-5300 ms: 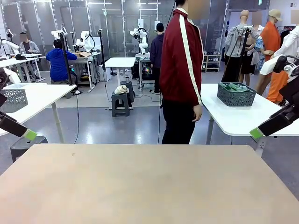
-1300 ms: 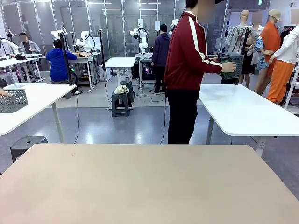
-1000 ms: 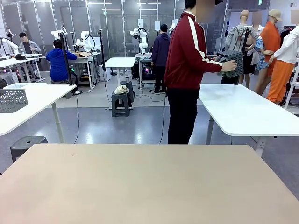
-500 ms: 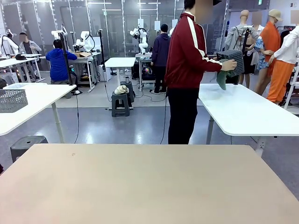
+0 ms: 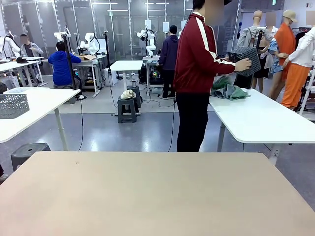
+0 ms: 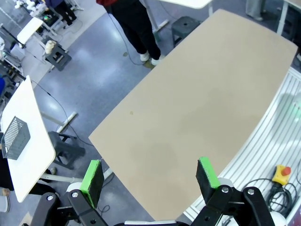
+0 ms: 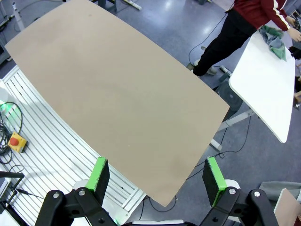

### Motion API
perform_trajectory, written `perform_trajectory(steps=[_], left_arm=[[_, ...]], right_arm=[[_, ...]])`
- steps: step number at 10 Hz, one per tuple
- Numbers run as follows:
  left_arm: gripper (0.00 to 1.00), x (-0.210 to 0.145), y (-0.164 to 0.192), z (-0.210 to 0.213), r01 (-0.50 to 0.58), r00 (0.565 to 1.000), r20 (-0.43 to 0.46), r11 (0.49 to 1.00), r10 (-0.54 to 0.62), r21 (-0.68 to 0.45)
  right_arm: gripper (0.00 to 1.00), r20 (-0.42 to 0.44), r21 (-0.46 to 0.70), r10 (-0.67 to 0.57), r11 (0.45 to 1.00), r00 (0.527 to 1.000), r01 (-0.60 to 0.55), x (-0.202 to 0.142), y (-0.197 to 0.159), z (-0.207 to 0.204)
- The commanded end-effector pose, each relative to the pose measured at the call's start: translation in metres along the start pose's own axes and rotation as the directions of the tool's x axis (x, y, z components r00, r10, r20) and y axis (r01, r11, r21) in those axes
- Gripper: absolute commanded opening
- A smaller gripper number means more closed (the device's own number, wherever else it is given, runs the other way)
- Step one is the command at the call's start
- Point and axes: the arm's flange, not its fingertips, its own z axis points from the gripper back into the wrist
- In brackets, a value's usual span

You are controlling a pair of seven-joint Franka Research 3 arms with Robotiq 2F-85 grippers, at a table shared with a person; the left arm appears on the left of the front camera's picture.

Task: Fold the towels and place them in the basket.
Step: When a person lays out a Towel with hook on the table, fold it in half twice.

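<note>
Left claw (image 6: 149, 178): fingers wide apart, nothing between them, high above the tan table (image 6: 197, 103).
Right claw (image 7: 156, 175): also wide apart and empty, high above the same table.
Towels (image 5: 227, 90): in a loose heap, green and grey-blue, on the white table (image 5: 261, 120) at the far right, well apart from both claws.
Basket (image 5: 244, 57): tilted in the person's hand (image 5: 242, 64), just above the heap.
Step in hand: probably waiting for towels and basket to come to the tan table; nothing within reach yet.
How to do it well: hold both claws high and apart, to leave room for the person; then take one towel by two corners of a short edge, spread it flat, fold edge to edge.
Risk: soft, clingy cloth; a grab in the middle of a heap likely lifts several towels at once.
</note>
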Motion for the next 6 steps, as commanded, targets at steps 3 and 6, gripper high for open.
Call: perform_trajectory(steps=[3,6], left_arm=[[1.00,0.0049,-0.0089,-0.0005,0.055,0.998,-0.037,0.997,-0.056,-0.045],[1.00,0.0044,-0.0109,-0.0045,0.030,0.999,-0.024,0.999,-0.031,-0.031]], right_arm=[[1.00,0.009,-0.006,0.001,1.000,1.000,-0.001,-0.0022,0.0025,0.0060],[1.00,0.009,-0.006,0.001,1.000,1.000,-0.001,-0.0022,0.0025,0.0060]])
